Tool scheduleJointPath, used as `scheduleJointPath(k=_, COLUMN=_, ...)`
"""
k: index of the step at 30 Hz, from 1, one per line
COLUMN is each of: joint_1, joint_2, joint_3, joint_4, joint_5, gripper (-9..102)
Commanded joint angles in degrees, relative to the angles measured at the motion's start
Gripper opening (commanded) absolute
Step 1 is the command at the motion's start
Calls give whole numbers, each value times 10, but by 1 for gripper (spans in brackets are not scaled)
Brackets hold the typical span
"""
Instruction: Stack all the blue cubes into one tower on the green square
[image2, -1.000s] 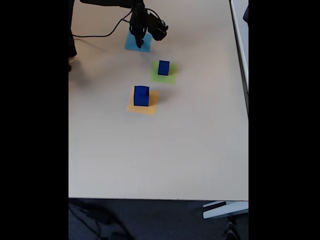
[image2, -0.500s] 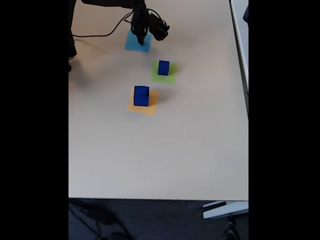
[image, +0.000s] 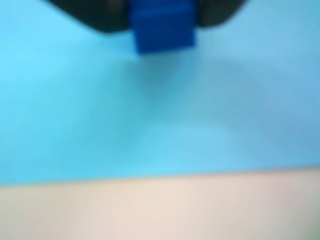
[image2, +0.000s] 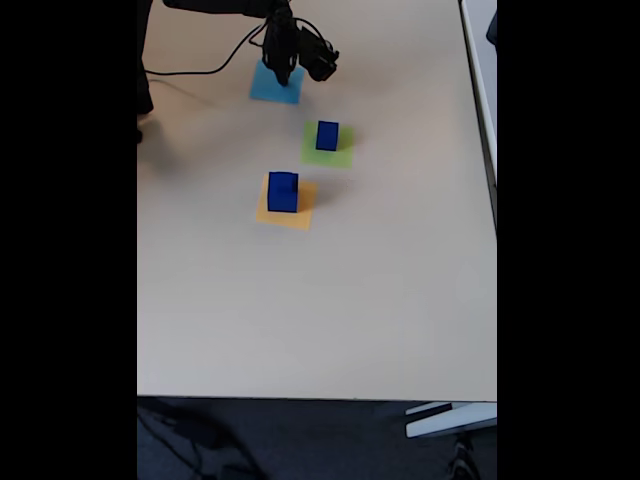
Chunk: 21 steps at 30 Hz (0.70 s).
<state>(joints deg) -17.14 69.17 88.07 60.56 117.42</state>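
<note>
Down at the light-blue paper square, black gripper pinches a small dark-blue cube; lime-green paper square with its own blue cube lies down-right in the fixed view.

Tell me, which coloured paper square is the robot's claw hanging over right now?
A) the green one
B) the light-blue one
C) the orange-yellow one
B: in the fixed view the gripper sits above the light-blue square, while the green square and the orange-yellow square each carry a blue cube.
</note>
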Motion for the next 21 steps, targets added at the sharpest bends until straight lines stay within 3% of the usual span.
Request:
scheduleJointPath(k=1, joint_1=4, joint_2=8, joint_3=-29, joint_4=-2, joint_5=-6, gripper=2)
scheduleJointPath(k=9, joint_1=18, joint_2=23, joint_3=-28, joint_4=-2, joint_5=-36, gripper=2)
scheduleJointPath(k=21, joint_1=94, joint_2=110, joint_3=-69, joint_4=10, joint_5=-172, gripper=2)
